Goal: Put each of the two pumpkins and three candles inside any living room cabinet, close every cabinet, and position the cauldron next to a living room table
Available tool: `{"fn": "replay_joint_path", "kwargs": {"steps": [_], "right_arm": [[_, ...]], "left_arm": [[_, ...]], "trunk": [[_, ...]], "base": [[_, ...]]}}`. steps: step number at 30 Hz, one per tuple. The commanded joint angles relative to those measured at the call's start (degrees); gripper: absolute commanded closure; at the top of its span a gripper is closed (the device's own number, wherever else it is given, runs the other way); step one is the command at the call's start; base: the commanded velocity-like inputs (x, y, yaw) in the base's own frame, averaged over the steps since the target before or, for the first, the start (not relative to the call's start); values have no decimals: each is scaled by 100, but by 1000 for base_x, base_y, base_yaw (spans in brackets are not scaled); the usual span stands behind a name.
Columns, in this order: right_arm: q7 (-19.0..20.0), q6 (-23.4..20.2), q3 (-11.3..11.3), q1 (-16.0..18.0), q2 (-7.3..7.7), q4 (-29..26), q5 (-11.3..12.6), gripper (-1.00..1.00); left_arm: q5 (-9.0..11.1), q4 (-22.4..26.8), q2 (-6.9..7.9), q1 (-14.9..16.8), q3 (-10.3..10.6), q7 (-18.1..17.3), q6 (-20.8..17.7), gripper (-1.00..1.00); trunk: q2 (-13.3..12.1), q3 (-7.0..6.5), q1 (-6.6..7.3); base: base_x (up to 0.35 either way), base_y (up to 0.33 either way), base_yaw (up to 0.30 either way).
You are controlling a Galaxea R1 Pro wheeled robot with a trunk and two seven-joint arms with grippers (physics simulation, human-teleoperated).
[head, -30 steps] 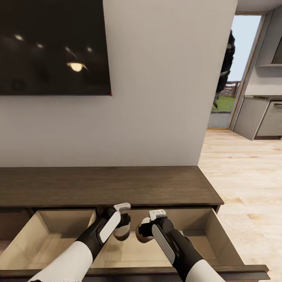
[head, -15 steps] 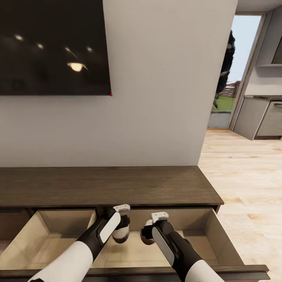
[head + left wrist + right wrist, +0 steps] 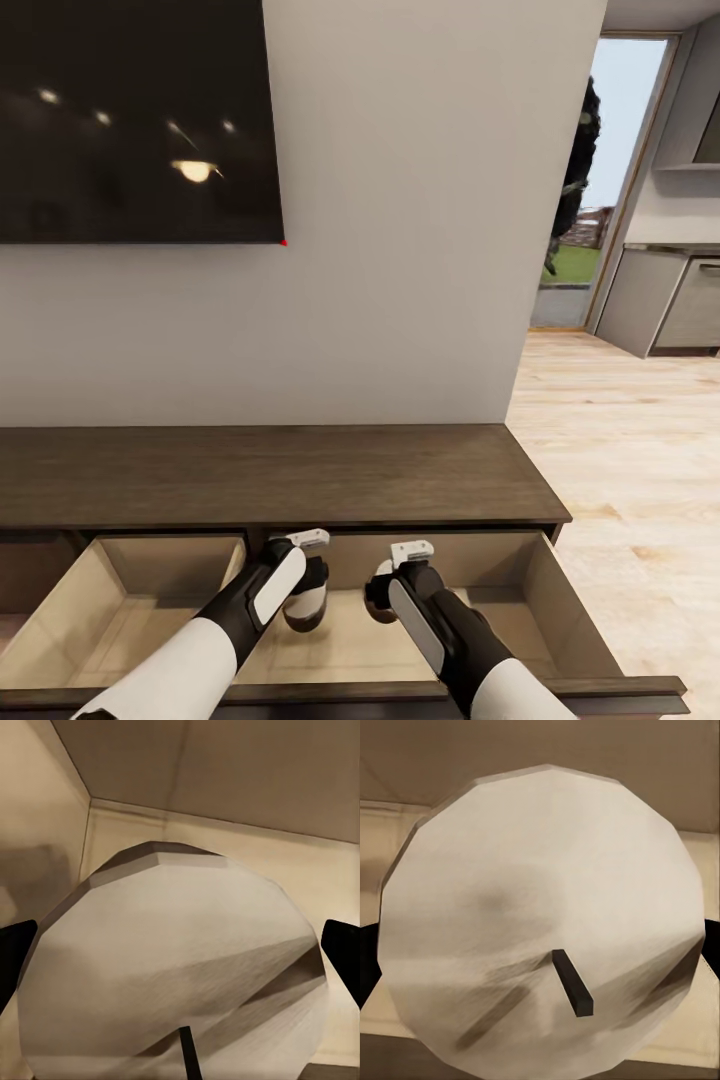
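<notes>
Both my arms are down inside the open pale-wood drawer (image 3: 560,600) of the long dark brown wooden cabinet (image 3: 280,475). My left jaws (image 3: 303,612) are clamped on a short cream-white candle (image 3: 176,967), dark fingertips (image 3: 13,956) on either side. My right jaws (image 3: 381,604) are clamped on another thick cream-white candle (image 3: 544,919), black wick (image 3: 572,982) pointing at the camera. In the head view the candles sit side by side, apart, mid-drawer. Drawer back wall at 12 o'clock, a divider at 9, black TV screen (image 3: 130,115) above. Light wood floor (image 3: 620,450) is open at 3 o'clock.
</notes>
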State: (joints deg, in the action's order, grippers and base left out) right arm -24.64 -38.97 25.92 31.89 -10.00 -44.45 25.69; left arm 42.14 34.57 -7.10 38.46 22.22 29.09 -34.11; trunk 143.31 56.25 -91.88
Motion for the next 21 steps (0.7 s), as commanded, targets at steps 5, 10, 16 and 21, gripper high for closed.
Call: {"fn": "replay_joint_path", "kwargs": {"steps": [5,10,16,21], "right_arm": [[-57,79,10,154,0,358,77,100],[-55,111,6,167,0,431,77,100],[-50,515,-23,392,0,1078,80,100],[-36,730,-25,540,0,1460,257,100]], "left_arm": [[51,6,12,1,28,45,-2,100],[49,6,7,1,28,38,-6,100],[57,6,6,-2,28,35,-8,100],[68,6,6,-1,28,35,-8,100]], "trunk": [[3,6,1],[3,6,1],[3,6,1],[3,6,1]], "base": [[0,0,0],[0,0,0],[0,0,0],[0,0,0]]}}
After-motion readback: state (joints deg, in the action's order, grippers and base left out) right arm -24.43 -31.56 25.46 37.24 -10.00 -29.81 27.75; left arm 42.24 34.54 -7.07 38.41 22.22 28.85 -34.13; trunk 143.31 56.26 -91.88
